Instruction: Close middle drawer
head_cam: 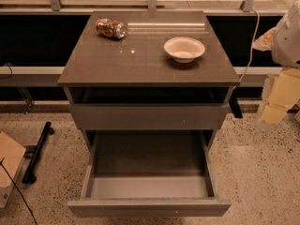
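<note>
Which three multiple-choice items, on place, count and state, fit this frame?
1. The gripper is: A right of the cabinet; B left of it; C on it.
2. Things on the cabinet: A one; B two; C four.
3. The middle drawer is: A shut; B open, empty; C open, full.
1 A: it hangs off the right side. 2 B: can and bowl. 3 B: its bare grey floor shows.

can [111, 28] on its side, countertop [103, 64] back-left | white bowl [184, 49], countertop right
</note>
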